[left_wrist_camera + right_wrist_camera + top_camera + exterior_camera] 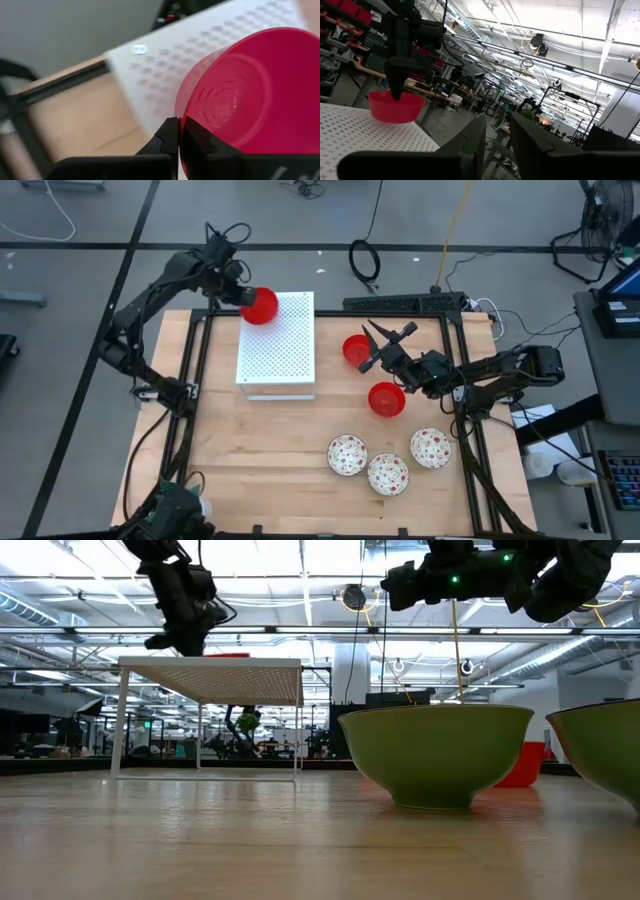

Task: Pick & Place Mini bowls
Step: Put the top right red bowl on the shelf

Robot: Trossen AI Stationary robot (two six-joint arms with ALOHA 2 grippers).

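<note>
While the left gripper (179, 137) is clamped shut on the rim of one red bowl (260, 306), its fingers (165, 140) pinch the wall from both sides, with the rest of the bowl hanging beyond the fingertips. This bowl is carried at the far left corner of the white perforated board (285, 345); whether it already touches the board surface cannot be told, though the right wrist view suggests it sits on or just above it.

The right gripper (385, 345) is raised above the table beside the two other red bowls. Its fingers (470, 142) stand slightly apart with nothing between them.

Progress, as a judgement: the task is at an early stage. No bowl is yet released on the board.

Remaining items on the table (260, 480):
- One red bowl (356, 349) just beside the right gripper.
- One red bowl (386, 398) nearer the front.
- Three white patterned bowls (388, 472) grouped near the front right, close together.
</note>
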